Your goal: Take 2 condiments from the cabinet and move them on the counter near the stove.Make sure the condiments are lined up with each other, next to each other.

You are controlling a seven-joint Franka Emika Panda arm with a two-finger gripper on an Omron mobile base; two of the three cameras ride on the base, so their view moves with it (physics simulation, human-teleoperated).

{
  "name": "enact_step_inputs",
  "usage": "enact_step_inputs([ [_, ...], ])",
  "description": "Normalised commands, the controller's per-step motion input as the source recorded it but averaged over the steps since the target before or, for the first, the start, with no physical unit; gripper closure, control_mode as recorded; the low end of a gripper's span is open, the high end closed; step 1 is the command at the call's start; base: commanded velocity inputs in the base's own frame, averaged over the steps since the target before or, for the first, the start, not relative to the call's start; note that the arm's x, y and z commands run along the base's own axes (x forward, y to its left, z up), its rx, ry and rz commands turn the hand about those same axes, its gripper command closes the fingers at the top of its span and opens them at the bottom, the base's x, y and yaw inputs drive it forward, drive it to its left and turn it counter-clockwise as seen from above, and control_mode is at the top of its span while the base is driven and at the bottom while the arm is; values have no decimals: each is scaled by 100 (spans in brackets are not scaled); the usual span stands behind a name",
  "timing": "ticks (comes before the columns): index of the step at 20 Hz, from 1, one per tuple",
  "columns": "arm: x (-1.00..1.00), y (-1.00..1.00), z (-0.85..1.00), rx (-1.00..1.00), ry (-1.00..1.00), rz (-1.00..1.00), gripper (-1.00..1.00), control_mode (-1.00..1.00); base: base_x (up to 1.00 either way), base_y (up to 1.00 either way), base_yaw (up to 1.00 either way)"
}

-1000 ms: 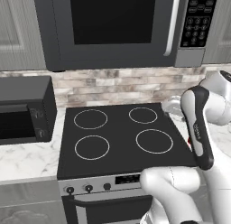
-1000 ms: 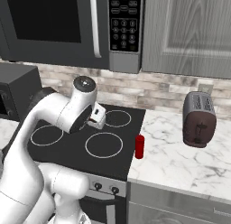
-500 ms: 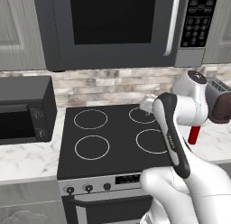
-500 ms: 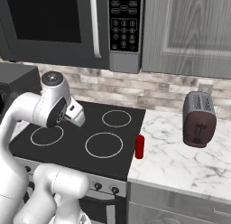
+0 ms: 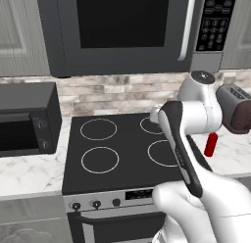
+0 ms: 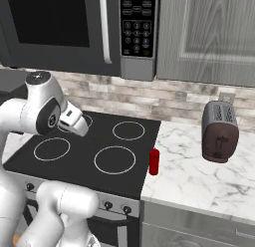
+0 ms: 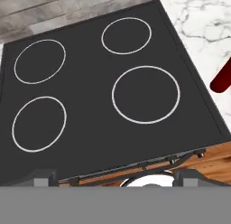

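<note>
A red condiment bottle [image 6: 154, 162] stands upright on the white marble counter [image 6: 199, 181], just off the right edge of the black stove [image 6: 79, 146]. From the left base it shows as the red bottle [image 5: 211, 145] beside the arm, and its side shows as the red bottle [image 7: 222, 78] at the right edge of the hand view. My gripper [image 6: 79, 129] hovers over the stove's back burners, well left of the bottle. Its dark fingertips [image 7: 43, 175] stand far apart with nothing between them, so the gripper [image 7: 116, 178] is open and empty.
A dark toaster [image 6: 219, 132] stands on the counter right of the bottle. A black microwave [image 5: 24, 122] sits on the counter left of the stove, and a built-in one [image 5: 122, 26] hangs above it. A grey wall cabinet [image 6: 209, 37] at the upper right has its door shut.
My arm has swung left, from near the red bottle to over the stove's back burners. The bottle stays put on the counter and the gripper stays open.
</note>
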Motion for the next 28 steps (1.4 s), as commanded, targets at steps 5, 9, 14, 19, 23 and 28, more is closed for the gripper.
enact_step_inputs([
  [5,-27,0,28,-18,4,0,-100,-100,0,0,0],
  [9,-31,0,29,-6,-4,0,-100,-100,0,0,0],
  [14,-37,-5,38,0,0,4,-100,-100,0,0,0],
  [19,-30,-11,21,0,-2,13,-100,-100,0,0,0],
  [23,-18,-8,12,0,-5,13,-100,-100,0,0,0],
  [28,-5,-2,0,0,-5,12,-100,-100,0,0,0],
])
